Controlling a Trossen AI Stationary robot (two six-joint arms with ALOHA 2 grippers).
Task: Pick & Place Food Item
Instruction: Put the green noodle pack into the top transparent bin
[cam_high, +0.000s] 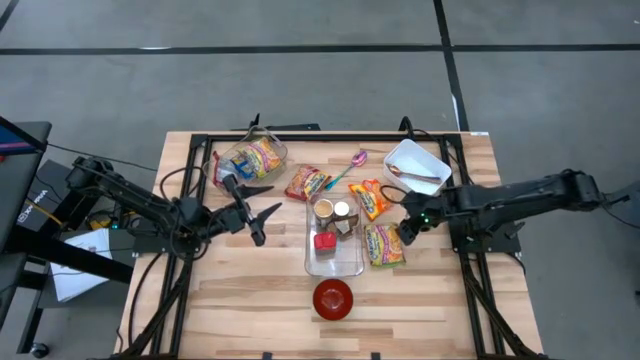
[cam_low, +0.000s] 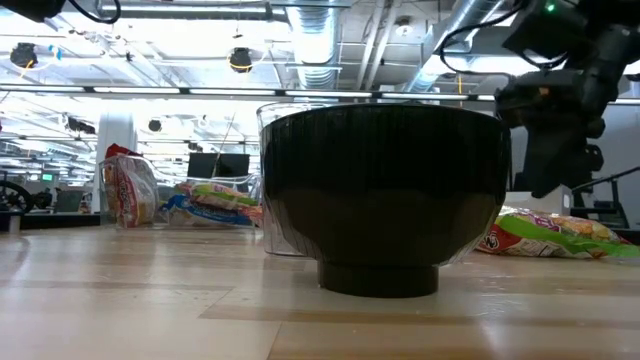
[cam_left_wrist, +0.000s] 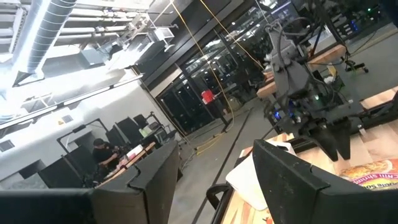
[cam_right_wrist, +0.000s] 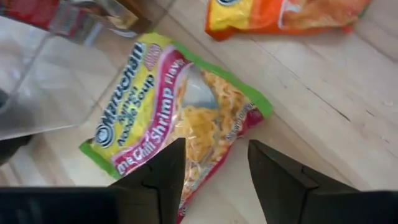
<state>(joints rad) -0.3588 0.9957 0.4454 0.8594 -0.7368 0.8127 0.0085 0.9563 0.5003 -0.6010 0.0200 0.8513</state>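
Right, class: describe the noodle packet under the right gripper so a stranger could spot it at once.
Find the clear tray in the middle of the table. Just right of it, below the right gripper, lies the noodle packet. Unlike the orange packet beside it, this one is green-edged with a pink band, yellow top and shrimp lettering.

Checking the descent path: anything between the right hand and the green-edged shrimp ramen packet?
Nothing; the right wrist view shows the ramen packet directly past the open right hand.
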